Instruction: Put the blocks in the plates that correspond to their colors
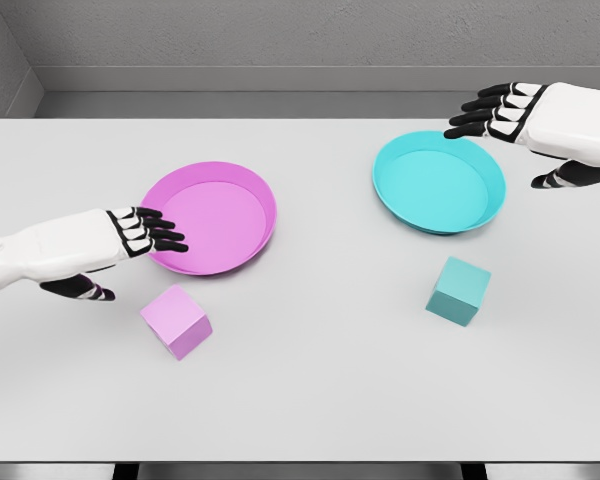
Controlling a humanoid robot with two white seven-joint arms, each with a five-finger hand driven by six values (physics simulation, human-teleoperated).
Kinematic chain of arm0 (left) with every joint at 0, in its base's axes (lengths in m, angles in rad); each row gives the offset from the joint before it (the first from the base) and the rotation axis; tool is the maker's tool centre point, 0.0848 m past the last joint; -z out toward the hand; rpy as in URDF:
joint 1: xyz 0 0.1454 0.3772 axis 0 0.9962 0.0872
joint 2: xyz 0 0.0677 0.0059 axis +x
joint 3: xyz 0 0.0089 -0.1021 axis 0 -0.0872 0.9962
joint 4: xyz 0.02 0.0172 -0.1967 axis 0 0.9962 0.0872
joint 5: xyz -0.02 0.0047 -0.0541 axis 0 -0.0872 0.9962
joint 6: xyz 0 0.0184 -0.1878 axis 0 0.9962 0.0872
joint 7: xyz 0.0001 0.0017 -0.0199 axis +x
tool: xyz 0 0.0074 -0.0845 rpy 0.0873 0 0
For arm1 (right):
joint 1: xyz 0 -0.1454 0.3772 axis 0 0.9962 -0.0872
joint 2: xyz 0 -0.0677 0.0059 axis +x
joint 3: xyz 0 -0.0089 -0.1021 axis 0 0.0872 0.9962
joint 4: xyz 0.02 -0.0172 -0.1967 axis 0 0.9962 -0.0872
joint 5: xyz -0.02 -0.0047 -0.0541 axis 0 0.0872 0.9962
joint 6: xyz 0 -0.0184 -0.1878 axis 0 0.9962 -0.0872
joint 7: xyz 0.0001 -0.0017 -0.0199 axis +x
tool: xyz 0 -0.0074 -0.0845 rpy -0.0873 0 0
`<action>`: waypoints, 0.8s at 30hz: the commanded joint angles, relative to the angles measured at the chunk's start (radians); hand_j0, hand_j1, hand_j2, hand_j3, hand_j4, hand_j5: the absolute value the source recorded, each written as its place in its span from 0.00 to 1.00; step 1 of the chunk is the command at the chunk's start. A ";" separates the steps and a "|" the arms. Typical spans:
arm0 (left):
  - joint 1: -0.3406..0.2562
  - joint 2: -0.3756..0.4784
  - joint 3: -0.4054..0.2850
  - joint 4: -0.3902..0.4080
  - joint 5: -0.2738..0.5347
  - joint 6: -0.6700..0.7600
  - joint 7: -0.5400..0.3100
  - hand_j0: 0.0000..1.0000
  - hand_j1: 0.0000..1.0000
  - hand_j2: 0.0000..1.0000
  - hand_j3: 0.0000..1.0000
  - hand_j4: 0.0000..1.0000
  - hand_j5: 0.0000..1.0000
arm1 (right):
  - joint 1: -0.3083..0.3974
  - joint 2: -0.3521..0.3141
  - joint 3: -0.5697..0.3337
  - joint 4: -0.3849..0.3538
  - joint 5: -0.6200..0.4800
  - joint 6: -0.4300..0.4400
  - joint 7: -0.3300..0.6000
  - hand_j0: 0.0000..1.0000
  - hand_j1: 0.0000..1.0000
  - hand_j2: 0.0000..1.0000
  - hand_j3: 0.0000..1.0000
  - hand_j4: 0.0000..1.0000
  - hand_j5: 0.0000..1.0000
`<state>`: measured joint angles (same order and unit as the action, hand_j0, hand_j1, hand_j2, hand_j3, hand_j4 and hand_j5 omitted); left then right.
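A pink block point(176, 320) lies on the white table, just in front of the pink plate point(242, 190). A teal block point(458, 290) lies in front of the teal plate point(478, 165). My left hand point(150, 232) hovers over the pink plate's left rim, fingers spread, holding nothing; the pink block is below and slightly right of it. My right hand point(492, 110) hangs above the teal plate's far right rim, fingers relaxed and empty, well behind the teal block. Both plates hold nothing.
The white table point(310, 390) stretches wide toward me, its front edge near the bottom of the view. A grey wall runs behind the table's far edge.
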<state>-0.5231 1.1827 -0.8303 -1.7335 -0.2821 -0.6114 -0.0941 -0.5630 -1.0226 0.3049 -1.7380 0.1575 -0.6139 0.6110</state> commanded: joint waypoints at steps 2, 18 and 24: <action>0.000 0.000 -0.006 -0.001 0.006 0.001 0.000 1.00 1.00 1.00 1.00 1.00 1.00 | 0.000 0.003 0.000 0.002 0.000 0.003 0.000 1.00 1.00 1.00 1.00 1.00 1.00; 0.002 -0.089 -0.041 -0.003 -0.051 0.001 -0.138 1.00 1.00 1.00 1.00 1.00 1.00 | 0.113 0.038 -0.001 -0.005 0.096 0.003 0.000 1.00 1.00 1.00 1.00 1.00 1.00; 0.000 -0.121 -0.041 -0.009 -0.049 0.001 -0.210 1.00 1.00 1.00 1.00 1.00 1.00 | 0.161 0.036 0.002 -0.008 0.175 0.003 0.000 1.00 1.00 1.00 1.00 1.00 1.00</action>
<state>-0.5231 1.0724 -0.8717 -1.7415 -0.3372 -0.6121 -0.2829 -0.3989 -0.9855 0.3060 -1.7442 0.3185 -0.6140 0.6113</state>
